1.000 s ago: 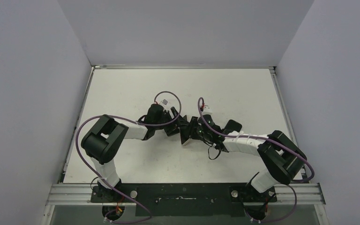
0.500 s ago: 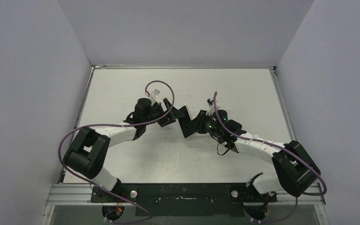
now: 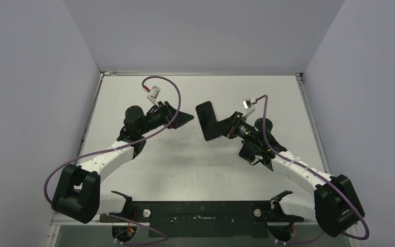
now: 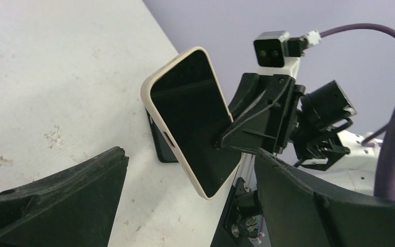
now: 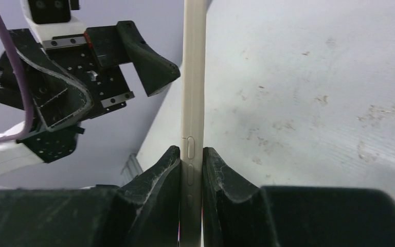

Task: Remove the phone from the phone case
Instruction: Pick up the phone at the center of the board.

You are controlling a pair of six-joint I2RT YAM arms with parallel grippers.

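- White tabletop (image 3: 149, 170) boxed in by pale lavender walls (image 3: 31, 77), that's the setting I get from the top cam.
- Both arms reach in toward the middle of the table. The left arm (image 3: 108, 157) comes from the left and the right arm (image 3: 298, 172) from the right, wrists facing each other with a gap between them.
- The right gripper (image 3: 226, 126) is clamped on the phone case (image 3: 207, 121) and holds it up off the table, tilted, with nothing else touching it.
- The left gripper (image 3: 184, 117) is spread wide with nothing in it. It hangs just left of the case, near but apart. On my left wrist feed its two fingers (image 4: 56, 200) frame the case from below.
- The phone (image 4: 190, 128) shows as a dark glossy face turned toward the left wrist cam. It fills the cream rim as far as I can see, so it looks seated in the case.
- On the right wrist feed, the fingers (image 5: 159, 175) squeeze the case's front and back, and its cream side edge runs straight up between them.
- The side buttons (image 5: 189, 146) sit right at the pinch point, level with the fingertips.
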